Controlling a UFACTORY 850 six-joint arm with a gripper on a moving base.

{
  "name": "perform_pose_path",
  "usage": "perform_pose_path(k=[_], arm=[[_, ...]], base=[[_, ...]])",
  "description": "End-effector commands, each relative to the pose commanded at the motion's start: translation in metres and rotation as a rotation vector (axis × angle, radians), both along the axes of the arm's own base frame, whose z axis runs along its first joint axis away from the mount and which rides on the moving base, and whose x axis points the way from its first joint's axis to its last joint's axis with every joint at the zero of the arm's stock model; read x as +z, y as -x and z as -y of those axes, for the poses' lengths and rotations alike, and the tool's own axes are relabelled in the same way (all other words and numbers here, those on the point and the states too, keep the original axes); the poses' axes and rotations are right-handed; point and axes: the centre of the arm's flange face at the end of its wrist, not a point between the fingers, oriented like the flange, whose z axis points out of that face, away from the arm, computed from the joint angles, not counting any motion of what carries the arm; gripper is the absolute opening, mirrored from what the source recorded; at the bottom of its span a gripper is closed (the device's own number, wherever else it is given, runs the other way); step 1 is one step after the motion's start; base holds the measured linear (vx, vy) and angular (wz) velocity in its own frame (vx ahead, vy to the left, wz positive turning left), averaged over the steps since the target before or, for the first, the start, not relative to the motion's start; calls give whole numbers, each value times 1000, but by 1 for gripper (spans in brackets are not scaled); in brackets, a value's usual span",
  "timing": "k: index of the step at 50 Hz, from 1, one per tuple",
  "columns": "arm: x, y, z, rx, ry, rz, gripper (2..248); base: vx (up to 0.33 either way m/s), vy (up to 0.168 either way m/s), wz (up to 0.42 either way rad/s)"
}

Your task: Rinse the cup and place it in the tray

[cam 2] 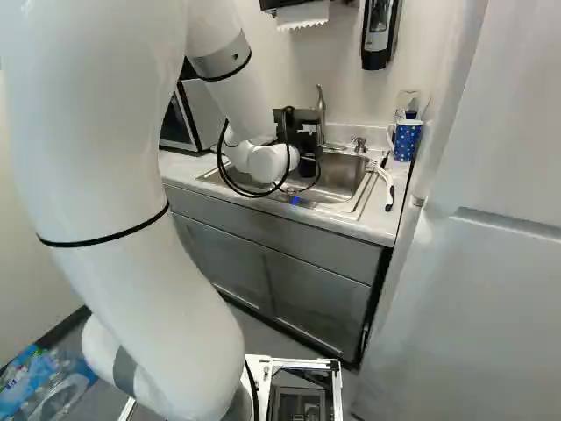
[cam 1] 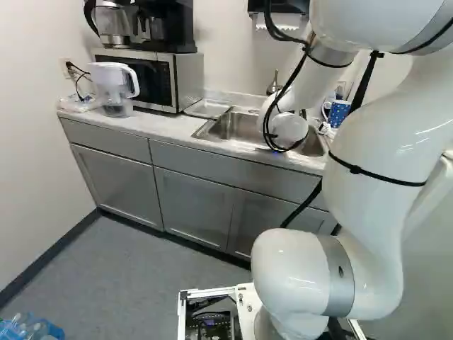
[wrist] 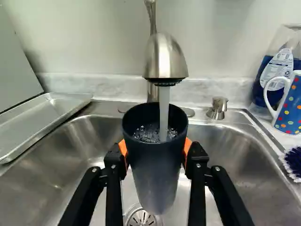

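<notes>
The cup (wrist: pixel 155 169) sits upright under the faucet (wrist: pixel 164 61), clamped by the gripper (wrist: pixel 155 153), water running in (the rinse is in hand, I judge); next calls for tipping it out below the faucet, then reaching the tray (wrist: pixel 42 120) beyond the faucet's left side

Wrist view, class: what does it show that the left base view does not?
Wrist view only: the dark, tapered cup with water running into it, and the round metal drain. Left base view only: the plastic pitcher and the silver microwave. Both: the stainless steel sink, the shallow metal tray, the blue dotted mug.
</notes>
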Motion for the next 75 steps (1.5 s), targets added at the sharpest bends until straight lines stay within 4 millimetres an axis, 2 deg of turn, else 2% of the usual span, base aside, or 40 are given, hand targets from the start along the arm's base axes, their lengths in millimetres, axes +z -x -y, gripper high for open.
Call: perform_pose_path(k=[41, 75], arm=[[0, 0, -2, 3, 0, 0, 125], [0, -4, -49, 98, 0, -1, 125]], base=[[0, 0, 0], [0, 0, 0]])
